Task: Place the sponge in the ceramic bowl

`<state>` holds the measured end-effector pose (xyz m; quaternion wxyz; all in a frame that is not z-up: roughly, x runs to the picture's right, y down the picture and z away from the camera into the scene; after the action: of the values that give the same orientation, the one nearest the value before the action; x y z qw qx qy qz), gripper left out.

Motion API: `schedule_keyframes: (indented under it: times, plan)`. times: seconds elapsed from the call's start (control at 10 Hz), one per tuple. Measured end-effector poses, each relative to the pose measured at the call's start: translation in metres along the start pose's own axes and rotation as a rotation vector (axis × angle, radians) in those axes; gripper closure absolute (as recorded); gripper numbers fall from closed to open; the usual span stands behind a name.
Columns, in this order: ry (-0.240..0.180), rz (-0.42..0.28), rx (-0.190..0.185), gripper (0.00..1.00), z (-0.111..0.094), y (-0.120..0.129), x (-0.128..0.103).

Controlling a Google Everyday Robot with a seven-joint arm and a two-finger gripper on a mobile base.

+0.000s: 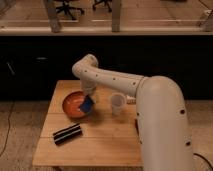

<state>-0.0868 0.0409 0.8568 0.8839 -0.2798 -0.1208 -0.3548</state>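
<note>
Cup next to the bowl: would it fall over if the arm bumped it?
Probably. The cup looks thin and clear, so it is likely light. It stands taller than wide, so a knock may tip it. The gripper, holding the sponge, is over the bowl's edge nearby.

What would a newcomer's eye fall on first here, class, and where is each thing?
The big white arm fills the picture's right side, reaching left over the table. Its gripper is shut on the blue sponge at the right edge of the orange-red ceramic bowl. A clear cup stands beside it; a black striped bar lies in front.
</note>
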Motion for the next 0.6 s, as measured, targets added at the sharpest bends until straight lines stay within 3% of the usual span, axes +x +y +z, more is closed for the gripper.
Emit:
schedule_keyframes:
  times: [0.6]
  plan:
    - [0.011,-0.023,0.002,1.0,-0.0022,-0.0081,0.0041]
